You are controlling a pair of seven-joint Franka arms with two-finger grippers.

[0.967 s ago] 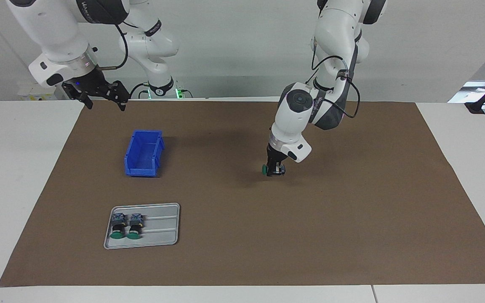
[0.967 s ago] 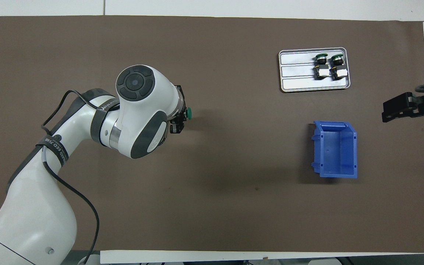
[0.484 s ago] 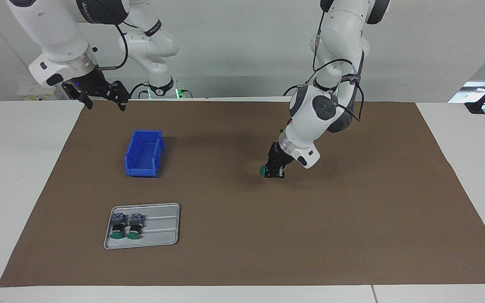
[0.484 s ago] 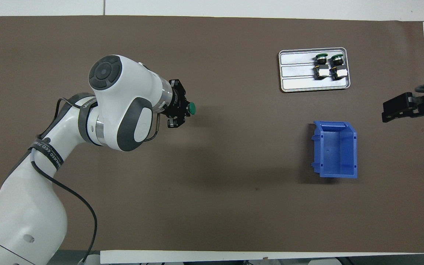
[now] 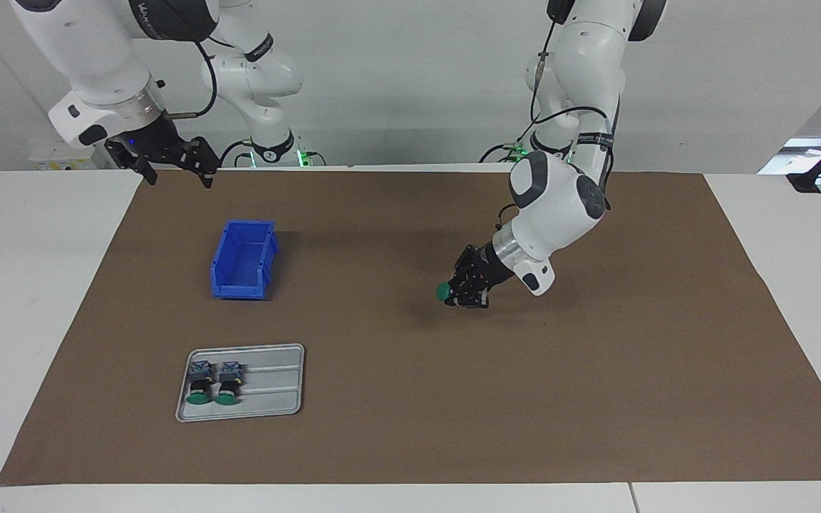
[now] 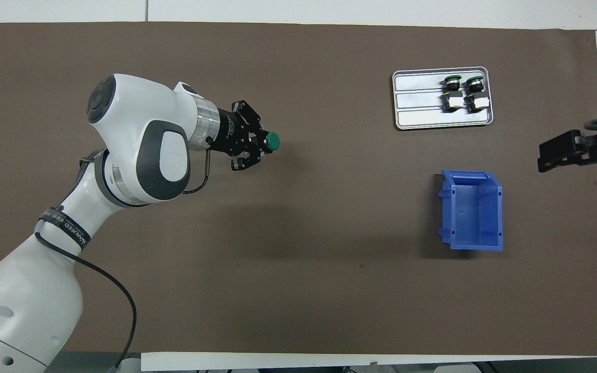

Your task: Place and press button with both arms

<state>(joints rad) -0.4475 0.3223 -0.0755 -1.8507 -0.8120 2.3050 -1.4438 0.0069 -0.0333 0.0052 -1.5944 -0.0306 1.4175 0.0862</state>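
The button point(image 5: 445, 290) is clamped in the left gripper point(image 5: 469, 286), low over the middle of the brown mat point(image 5: 596, 399) and more toward the left arm's end of the table. In the facing view its green cap points sideways, toward the blue bin point(image 5: 243, 258) and the right arm's end. One second ago the left wrist stood almost straight above the button; now the wrist leans at a slant, so the button is partly tipped. It does not touch the mat. The right gripper point(image 5: 168, 160) waits with its fingers spread, high over the mat's edge at the right arm's end, and it did not move. Two more buttons point(image 5: 212, 381) lie in the grey tray point(image 5: 268, 388), farther from the robots than the bin.

In the overhead view the left gripper point(image 6: 251, 142) reaches in slanting steeply down, and the green cap of the button point(image 6: 272, 140) now faces the right arm's end, well apart from the bin point(image 6: 472, 210) and the tray point(image 6: 417, 101). The right gripper point(image 6: 570, 151) is at the edge of this view.

My judgement: the turning brings the cap upward, so more turning by the left arm is probably the next step; the placing is not yet finished.
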